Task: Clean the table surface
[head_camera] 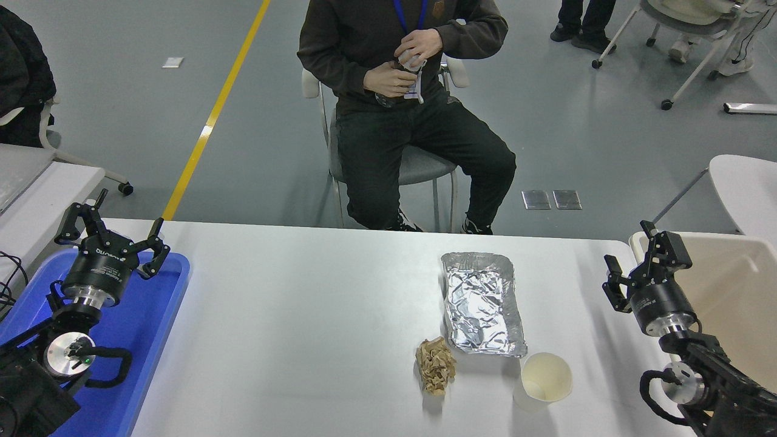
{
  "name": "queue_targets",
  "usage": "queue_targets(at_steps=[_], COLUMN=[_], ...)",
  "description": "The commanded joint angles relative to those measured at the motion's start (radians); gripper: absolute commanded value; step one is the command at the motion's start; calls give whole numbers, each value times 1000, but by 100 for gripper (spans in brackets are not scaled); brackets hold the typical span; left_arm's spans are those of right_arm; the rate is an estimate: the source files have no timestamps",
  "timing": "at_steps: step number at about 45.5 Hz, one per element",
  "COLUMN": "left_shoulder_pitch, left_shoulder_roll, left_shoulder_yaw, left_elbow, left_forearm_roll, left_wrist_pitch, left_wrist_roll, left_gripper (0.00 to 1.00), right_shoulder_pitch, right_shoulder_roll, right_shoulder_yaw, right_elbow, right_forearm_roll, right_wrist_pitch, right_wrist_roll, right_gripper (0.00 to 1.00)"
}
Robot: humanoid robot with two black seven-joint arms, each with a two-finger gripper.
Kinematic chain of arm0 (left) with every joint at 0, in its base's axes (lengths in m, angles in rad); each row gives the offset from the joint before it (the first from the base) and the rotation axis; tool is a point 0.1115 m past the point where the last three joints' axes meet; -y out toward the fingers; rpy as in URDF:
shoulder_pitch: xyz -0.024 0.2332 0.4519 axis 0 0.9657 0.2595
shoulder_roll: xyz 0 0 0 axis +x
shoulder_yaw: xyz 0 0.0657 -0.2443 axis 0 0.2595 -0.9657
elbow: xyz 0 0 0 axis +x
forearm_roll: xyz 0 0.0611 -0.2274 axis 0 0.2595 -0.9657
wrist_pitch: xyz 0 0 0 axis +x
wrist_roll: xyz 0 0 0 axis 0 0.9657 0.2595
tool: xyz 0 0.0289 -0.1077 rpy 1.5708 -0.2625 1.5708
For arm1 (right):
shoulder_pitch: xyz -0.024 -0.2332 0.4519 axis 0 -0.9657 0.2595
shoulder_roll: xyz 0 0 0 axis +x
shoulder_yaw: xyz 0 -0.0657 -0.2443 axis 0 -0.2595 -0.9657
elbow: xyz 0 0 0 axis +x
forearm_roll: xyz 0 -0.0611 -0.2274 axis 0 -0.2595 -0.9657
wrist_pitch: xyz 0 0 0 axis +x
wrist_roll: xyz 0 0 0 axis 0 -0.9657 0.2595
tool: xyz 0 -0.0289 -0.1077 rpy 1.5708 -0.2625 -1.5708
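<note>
Table surface (303,315) with foil tray (482,303), cup (544,377).

A single head view covers the scene. The camera sits high on the robot's side of the white table (303,315), facing forward and down. Both arms enter from the bottom corners, pointing away from the lens. The near tabletop fills the lower half; the grey floor (255,121) and a seated person (400,109) occupy the upper half.

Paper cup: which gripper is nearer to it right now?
Right. The right gripper hangs just right of the paper cup, slightly farther back. The left gripper is across the table, over the blue tray at the left edge.
</note>
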Motion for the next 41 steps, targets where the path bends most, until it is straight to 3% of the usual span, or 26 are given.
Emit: queue_targets(at_steps=[1, 41], left_shoulder_pitch=[0, 0], left_shoulder_roll=[0, 0], left_shoulder_yaw=[0, 0], left_elbow=[-1, -1], left_forearm_roll=[0, 0], left_wrist_pitch=[0, 0], left_wrist_roll=[0, 0], left_gripper=[100, 100], right_shoulder_pitch=[7, 9], right_shoulder_roll=[4, 4], right_shoulder_yaw=[-1, 2], right_elbow=[-3, -14], right_forearm_roll=[0, 0], right_wrist_pitch=[0, 6], right_wrist_roll=[1, -1], right_gripper=[100, 100])
